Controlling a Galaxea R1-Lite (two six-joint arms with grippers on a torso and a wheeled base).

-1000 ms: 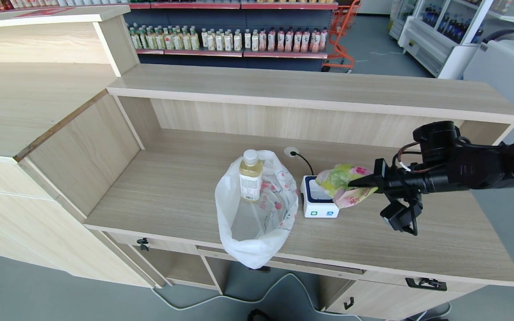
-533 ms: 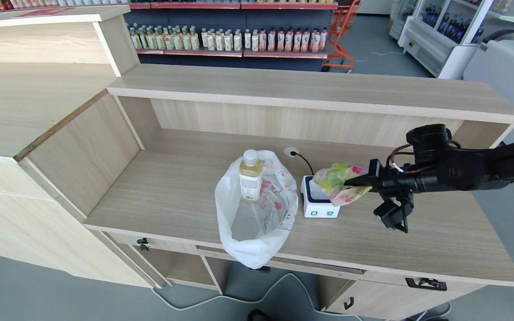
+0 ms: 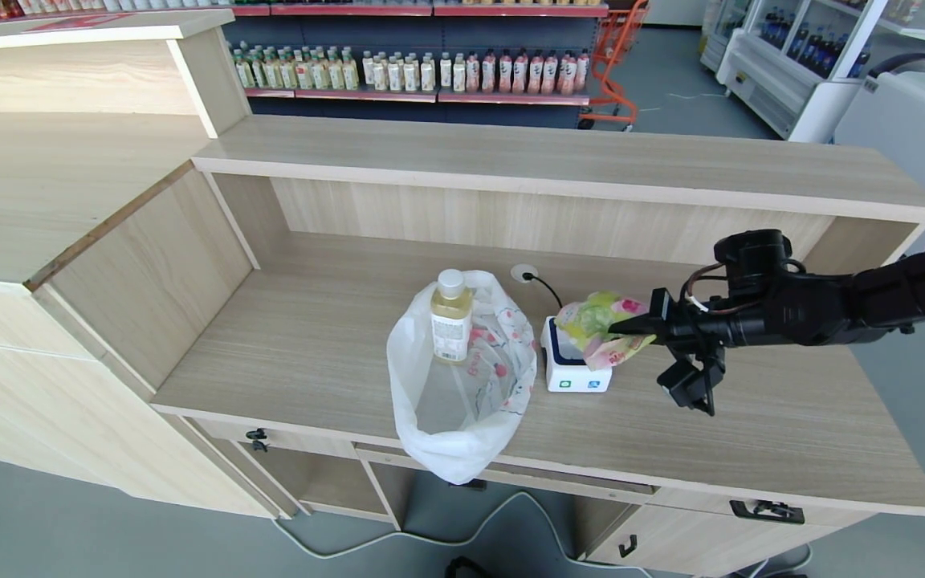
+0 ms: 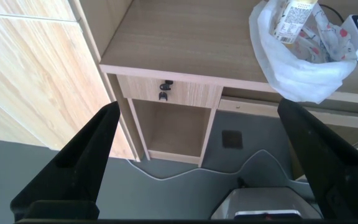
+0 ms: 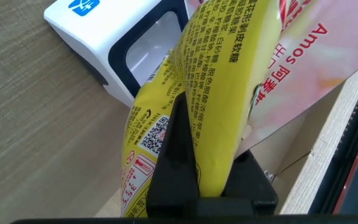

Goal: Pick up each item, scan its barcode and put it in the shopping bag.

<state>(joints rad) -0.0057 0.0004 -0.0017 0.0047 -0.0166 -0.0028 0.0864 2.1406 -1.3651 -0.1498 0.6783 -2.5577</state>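
My right gripper (image 3: 633,327) is shut on a yellow-green and pink snack bag (image 3: 597,329). The bag hangs just above the white barcode scanner (image 3: 577,371), partly covering its window. In the right wrist view the snack bag (image 5: 222,93) is pinched between dark fingers (image 5: 179,155), with the scanner (image 5: 114,43) close behind it. Left of the scanner stands a white shopping bag (image 3: 462,401), mouth open, with a tea bottle (image 3: 451,317) upright inside. My left gripper (image 4: 197,168) is open and holds nothing, low in front of the counter's left end.
The scanner's black cable (image 3: 547,291) runs to a grommet at the back. A raised shelf (image 3: 559,164) overhangs the rear of the counter (image 3: 751,433). Drawers and an open cubby (image 4: 173,127) sit under the counter's front edge.
My right gripper has carried the snack bag slightly leftward, still over the scanner's window. The shopping bag and bottle have not moved.
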